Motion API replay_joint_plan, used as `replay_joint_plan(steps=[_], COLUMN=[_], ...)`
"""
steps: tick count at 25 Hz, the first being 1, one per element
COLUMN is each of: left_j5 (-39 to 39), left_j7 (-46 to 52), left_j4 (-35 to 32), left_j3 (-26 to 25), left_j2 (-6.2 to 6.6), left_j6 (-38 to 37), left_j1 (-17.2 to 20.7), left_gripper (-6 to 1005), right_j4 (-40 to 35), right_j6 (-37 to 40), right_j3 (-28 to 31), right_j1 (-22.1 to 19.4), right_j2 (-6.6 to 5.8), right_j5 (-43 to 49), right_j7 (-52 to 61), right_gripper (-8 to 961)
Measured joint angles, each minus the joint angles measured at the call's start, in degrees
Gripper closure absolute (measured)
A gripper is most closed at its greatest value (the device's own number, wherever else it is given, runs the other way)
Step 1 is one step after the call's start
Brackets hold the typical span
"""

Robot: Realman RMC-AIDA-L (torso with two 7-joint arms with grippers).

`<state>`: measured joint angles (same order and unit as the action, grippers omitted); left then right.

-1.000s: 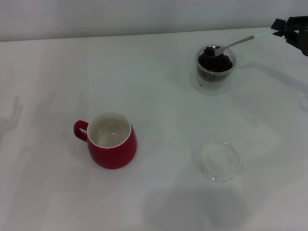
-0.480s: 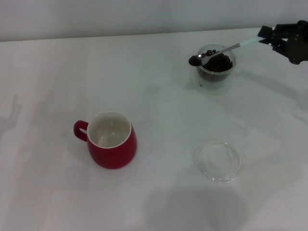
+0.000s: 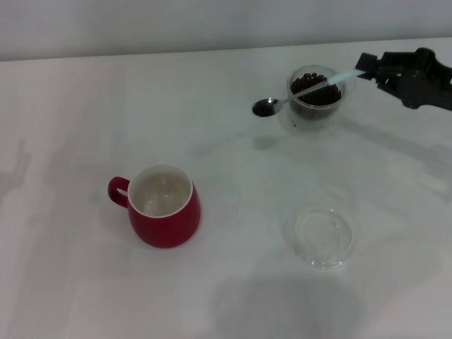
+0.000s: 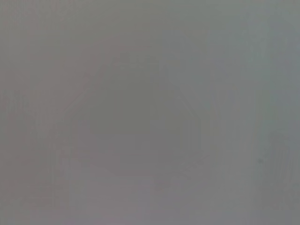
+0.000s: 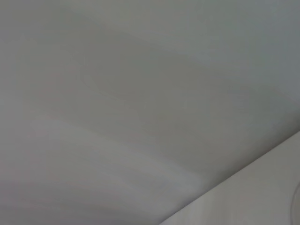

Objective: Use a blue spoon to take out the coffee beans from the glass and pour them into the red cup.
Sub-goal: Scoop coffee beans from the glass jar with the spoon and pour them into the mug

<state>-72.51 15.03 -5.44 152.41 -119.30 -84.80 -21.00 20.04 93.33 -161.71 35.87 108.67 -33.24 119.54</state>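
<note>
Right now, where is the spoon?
In the head view, the spoon is at the far right, held by the right gripper, crossing over the glass, its bowl past the rim toward the red cup.

Bright, even, diffuse light from overhead in the head view, with a slight washed haze over the white table (image 3: 85,92). Soft, faint shadows only: one under the spoon (image 3: 296,94), a dim pool beside the red cup (image 3: 164,205), a broad grey patch at the near edge. Mild blur throughout. Both wrist views featureless, flat grey, nothing in focus.
</note>
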Motion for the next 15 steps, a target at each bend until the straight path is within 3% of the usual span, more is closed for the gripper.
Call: replay_joint_plan(steps=[15], left_j5=[0.0], left_j7=[0.0], left_j4=[-0.2], left_j3=[0.1], left_j2=[-0.14], left_j6=[1.0], left_j1=[0.3], left_gripper=[227], right_j4=[-0.1], right_j6=[2.7], right_j3=[-0.1], right_j1=[0.2], right_j2=[5.02], right_j5=[2.1], right_j7=[-5.1], right_gripper=[801])
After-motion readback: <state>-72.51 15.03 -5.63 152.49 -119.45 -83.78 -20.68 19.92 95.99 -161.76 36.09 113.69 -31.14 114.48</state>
